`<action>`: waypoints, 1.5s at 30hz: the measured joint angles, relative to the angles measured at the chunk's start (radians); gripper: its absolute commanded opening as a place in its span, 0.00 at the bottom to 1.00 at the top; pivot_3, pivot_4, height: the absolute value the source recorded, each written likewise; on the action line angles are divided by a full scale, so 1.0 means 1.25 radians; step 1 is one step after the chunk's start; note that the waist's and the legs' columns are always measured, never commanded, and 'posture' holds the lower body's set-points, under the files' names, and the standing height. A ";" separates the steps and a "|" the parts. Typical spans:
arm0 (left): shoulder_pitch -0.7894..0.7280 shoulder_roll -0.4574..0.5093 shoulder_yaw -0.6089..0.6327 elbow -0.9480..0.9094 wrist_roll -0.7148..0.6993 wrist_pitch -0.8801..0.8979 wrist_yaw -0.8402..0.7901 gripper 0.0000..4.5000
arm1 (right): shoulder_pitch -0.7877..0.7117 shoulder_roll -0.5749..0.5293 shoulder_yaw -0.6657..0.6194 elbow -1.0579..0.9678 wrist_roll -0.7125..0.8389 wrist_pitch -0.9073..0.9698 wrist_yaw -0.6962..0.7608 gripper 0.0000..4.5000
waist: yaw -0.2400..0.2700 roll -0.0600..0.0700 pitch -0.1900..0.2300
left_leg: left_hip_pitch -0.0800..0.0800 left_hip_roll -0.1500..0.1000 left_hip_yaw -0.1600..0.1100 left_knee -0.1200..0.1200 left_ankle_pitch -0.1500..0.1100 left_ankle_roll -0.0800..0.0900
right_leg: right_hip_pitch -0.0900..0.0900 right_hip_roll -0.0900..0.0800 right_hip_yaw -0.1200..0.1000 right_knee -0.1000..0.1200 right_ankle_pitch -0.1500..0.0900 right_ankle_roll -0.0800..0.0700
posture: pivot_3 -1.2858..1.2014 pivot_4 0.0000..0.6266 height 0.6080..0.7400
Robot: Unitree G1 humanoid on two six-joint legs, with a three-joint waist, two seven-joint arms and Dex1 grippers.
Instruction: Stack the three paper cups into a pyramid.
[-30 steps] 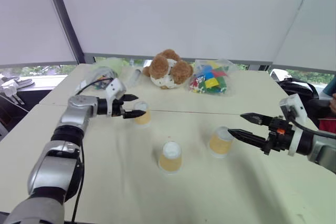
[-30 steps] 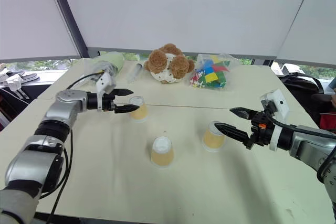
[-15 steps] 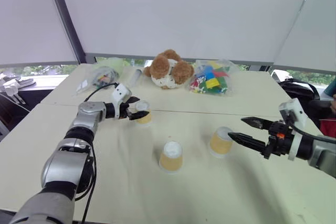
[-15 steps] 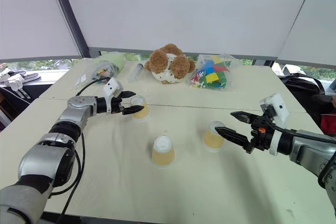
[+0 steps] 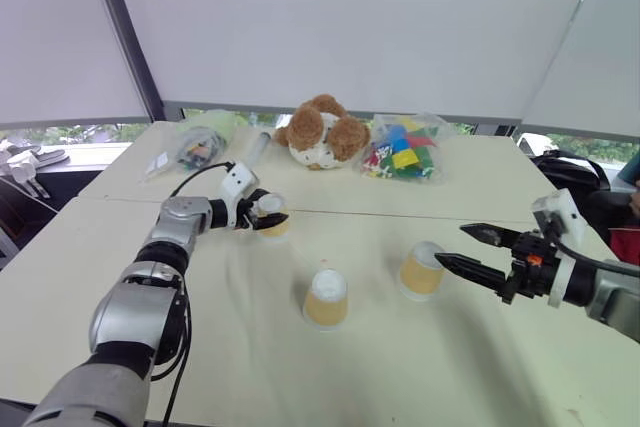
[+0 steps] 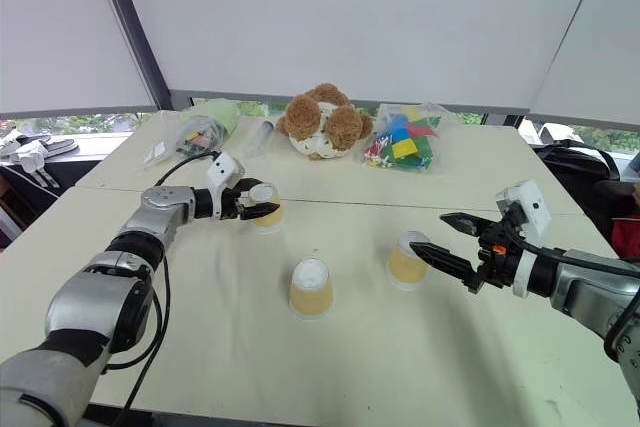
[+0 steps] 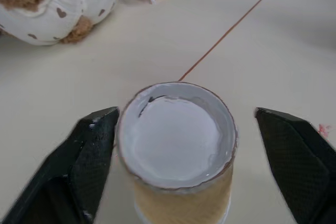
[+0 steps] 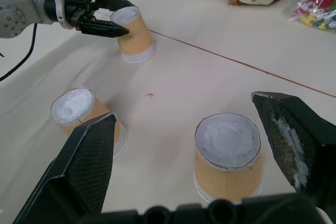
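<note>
Three tan-yellow paper cups stand upside down and apart on the cream table (image 5: 250, 347). The far-left cup (image 5: 274, 217) sits between the fingers of my left gripper (image 5: 268, 207). The left wrist view shows this cup (image 7: 178, 145) with one finger (image 7: 94, 150) against its rim. The other finger (image 7: 299, 156) stands a little clear of it, so the gripper is open. The middle cup (image 5: 326, 298) is nearest to me. The right cup (image 5: 421, 269) stands just ahead of my right gripper (image 5: 452, 245), which is open and holds nothing.
A brown teddy bear (image 5: 320, 132) sits at the back of the table. A bag of coloured blocks (image 5: 402, 152) lies to its right and a clear plastic bag (image 5: 195, 145) to its left. A thin seam (image 5: 350, 215) crosses the table behind the cups.
My left gripper has slid forward and to the right, from beside the far-left cup to astride it. The cups and my right gripper have stayed put.
</note>
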 measured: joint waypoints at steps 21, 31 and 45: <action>0.323 0.145 -0.022 -0.722 -0.155 0.375 -0.350 0.51 | 0.005 0.000 0.007 0.016 -0.007 -0.018 0.010 1.00 | -0.006 0.004 -0.002 | 0.002 0.002 -0.002 -0.001 0.002 -0.003 | 0.001 0.001 -0.001 0.003 0.000 0.000 | 0.52 0.24 1.00; 0.448 0.170 -0.019 -0.999 -0.245 0.538 -0.249 0.51 | -0.051 0.000 0.071 0.052 -0.017 -0.024 0.035 1.00 | 0.000 0.003 -0.002 | 0.002 0.000 -0.004 0.001 0.002 -0.003 | 0.004 0.000 -0.001 0.001 0.000 0.000 | 0.52 0.24 1.00; 0.470 0.185 -0.080 -0.958 -0.217 0.443 -0.228 0.51 | -0.011 -0.046 0.016 0.012 0.044 0.031 0.072 1.00 | 0.000 0.003 -0.002 | 0.002 0.000 -0.003 0.000 0.002 -0.003 | 0.003 0.000 -0.001 0.001 0.000 0.000 | 0.52 0.24 1.00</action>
